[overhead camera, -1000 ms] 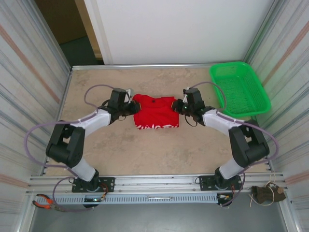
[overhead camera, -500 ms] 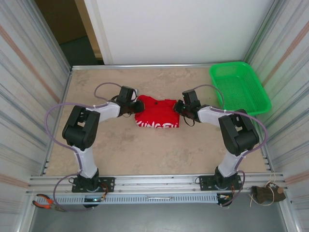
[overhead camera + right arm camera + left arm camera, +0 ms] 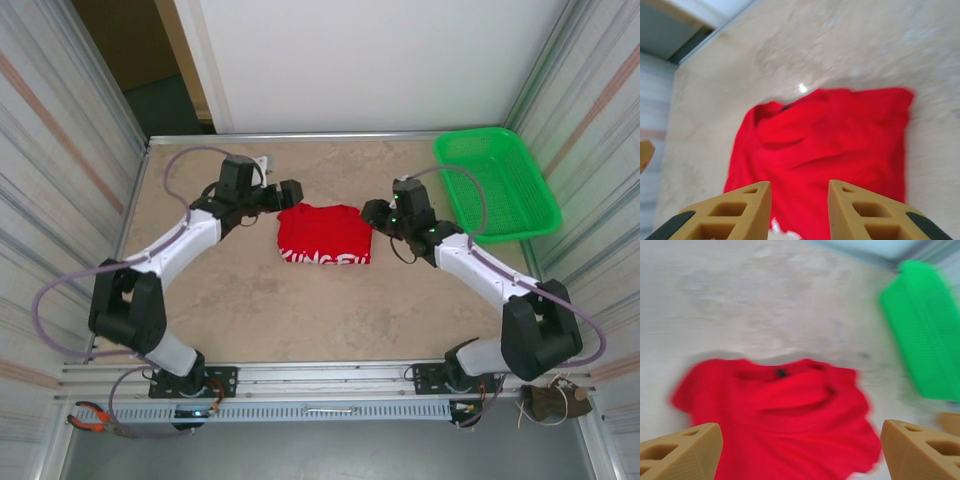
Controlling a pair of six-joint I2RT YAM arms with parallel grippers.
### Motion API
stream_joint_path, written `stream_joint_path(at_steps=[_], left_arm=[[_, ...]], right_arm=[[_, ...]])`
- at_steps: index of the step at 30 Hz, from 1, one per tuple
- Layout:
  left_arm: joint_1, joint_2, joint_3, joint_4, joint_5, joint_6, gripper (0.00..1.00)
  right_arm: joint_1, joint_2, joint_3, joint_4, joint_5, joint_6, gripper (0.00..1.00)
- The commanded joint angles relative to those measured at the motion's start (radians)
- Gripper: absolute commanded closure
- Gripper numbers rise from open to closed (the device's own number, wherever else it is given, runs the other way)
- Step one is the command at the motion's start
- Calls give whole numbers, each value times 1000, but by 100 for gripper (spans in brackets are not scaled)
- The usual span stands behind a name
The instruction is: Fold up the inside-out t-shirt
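Top external view: the inside-out t-shirt point(image 3: 324, 236) is seen lying folded into a compact red rectangle near the middle of the surface point(image 3: 300, 310), with white lettering shown along its 6 o'clock edge. The left tool point(image 3: 290, 192) is held just off the shirt's 11 o'clock corner, apart from the cloth. The right tool point(image 3: 373, 213) is held just beside the 2 o'clock corner. A green mesh basket point(image 3: 497, 182) is set at 2 o'clock on the surface, in the far right corner, well apart from the shirt.

Left wrist view: the left tool's tan fingers point(image 3: 682, 452) are spread wide to either side, with nothing caught between them. The shirt's collar, with a dark tag, is seen blurred beyond them.

Right wrist view: the right tool's fingers point(image 3: 730, 212) are parted by a narrower gap and nothing is gripped. The red cloth is seen flat on the surface beneath them.
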Motion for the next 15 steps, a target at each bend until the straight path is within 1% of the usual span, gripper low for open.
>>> stream_joint_path(at_steps=[1,4,7,9,12,14,15], left_arm=[[-44,53,-116,184,128,-169,17],[-51,123,-190,334,149,-254,18],[-47,192,-250,395,143,-274,18],[-45,230,-288,413,129,-277,18],[-38,259,-333,440,124,-278,19],[-38,225,-334,416,127,-269,19],[-36,189,-324,388,125,-263,18]], right_arm=[[39,96,-9,90,-73,128,72],[40,190,-66,242,-95,212,76],[8,263,-156,355,-99,276,79],[-14,285,-215,380,-81,297,79],[-47,266,-289,411,-82,314,79],[-53,209,-291,375,-85,297,79],[-53,167,-274,329,-87,275,79]])
